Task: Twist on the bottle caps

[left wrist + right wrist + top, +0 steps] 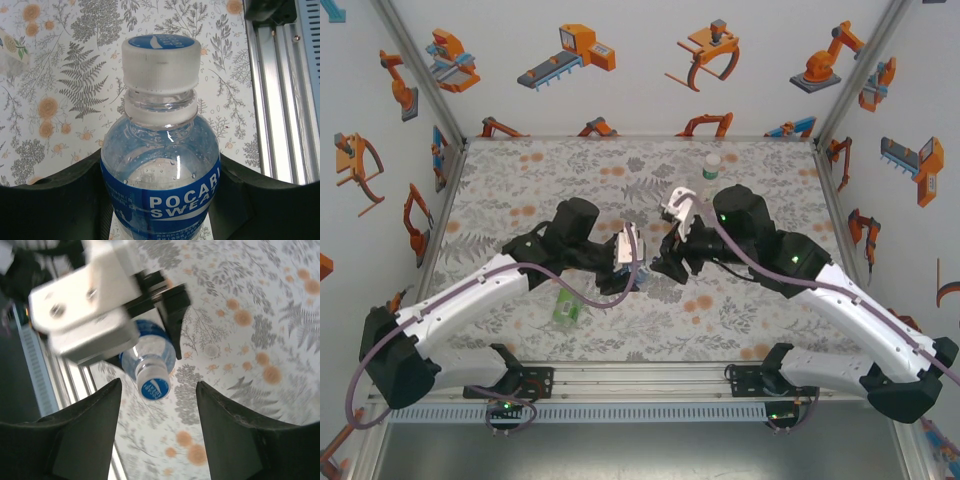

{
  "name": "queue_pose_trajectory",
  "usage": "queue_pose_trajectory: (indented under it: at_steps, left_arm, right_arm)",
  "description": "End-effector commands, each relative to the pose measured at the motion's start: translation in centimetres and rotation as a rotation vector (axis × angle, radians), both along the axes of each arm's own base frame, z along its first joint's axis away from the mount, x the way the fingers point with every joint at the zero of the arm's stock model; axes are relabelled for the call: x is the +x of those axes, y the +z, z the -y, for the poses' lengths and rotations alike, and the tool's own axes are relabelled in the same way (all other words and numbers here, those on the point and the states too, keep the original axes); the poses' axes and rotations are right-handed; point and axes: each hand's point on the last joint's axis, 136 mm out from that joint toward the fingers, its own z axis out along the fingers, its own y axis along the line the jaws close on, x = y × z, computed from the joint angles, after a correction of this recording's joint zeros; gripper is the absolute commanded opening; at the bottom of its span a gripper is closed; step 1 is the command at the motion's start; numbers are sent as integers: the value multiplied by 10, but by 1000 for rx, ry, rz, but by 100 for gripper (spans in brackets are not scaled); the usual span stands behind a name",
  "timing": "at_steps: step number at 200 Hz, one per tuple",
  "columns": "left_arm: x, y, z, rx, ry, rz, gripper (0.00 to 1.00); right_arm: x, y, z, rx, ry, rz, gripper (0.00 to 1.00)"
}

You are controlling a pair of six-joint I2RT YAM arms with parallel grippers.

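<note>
Currently observed left gripper (160, 165) with jaws clamped on blue-labelled bottle (159, 197), held at mid-table. Noted white cap (161, 62) seated on its neck. Found right gripper (159, 385) close beside, jaws apart, facing the cap top without gripping it. Recorded green-labelled bottle (565, 308) lying on floral table (520, 180), near left. Recorded slim bottle (712, 165) standing at far right.
</note>
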Motion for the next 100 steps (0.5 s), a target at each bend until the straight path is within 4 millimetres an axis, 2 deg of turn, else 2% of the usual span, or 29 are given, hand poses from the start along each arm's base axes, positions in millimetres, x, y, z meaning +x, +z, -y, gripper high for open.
queue_pose_trajectory:
  at_steps: [1, 33, 100]
  left_arm:
    - [-11, 22, -2, -50, -51, 34, 0]
    - [-16, 26, -3, -65, -67, 32, 0]
    - [-19, 29, -4, -75, -76, 31, 0]
  right_arm:
    - [-36, 8, -1, -23, 307, 222, 53]
    - [-35, 6, -5, -6, 327, 288, 50]
    - [-31, -8, -13, -19, 333, 269, 47]
